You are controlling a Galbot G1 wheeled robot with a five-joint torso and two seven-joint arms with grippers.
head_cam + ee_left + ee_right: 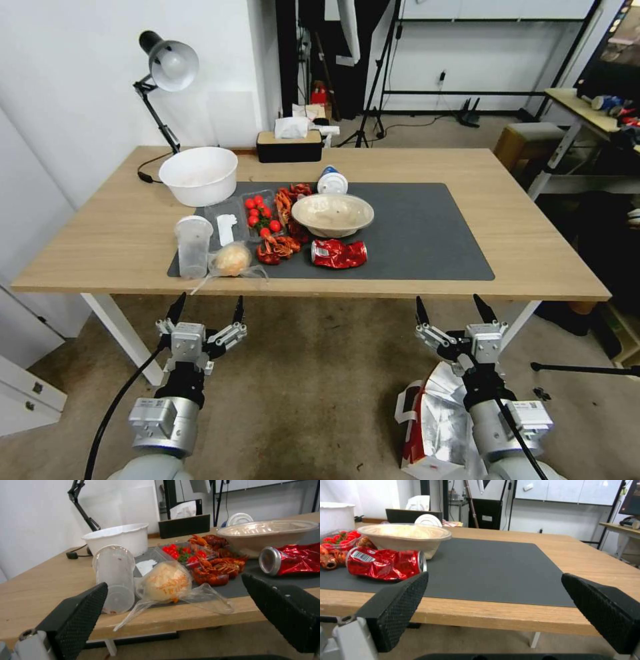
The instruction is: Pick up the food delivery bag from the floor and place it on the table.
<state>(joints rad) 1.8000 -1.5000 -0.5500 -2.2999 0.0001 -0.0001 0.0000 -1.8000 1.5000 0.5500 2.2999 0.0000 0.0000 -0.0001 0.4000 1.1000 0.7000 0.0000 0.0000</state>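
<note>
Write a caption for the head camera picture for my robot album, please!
Both grippers, left gripper and right gripper, hover open before the table; the food delivery bag waits on the floor.

On the table (120, 227), the mat (413, 233) lies central, the bowl (333, 214) on it with the crushed can (339, 253) at its 6 o'clock, the tub (199, 175) at its 10 o'clock, while the food delivery bag (437, 427) sits on the floor (313, 380) at the table's 5 o'clock.
</note>
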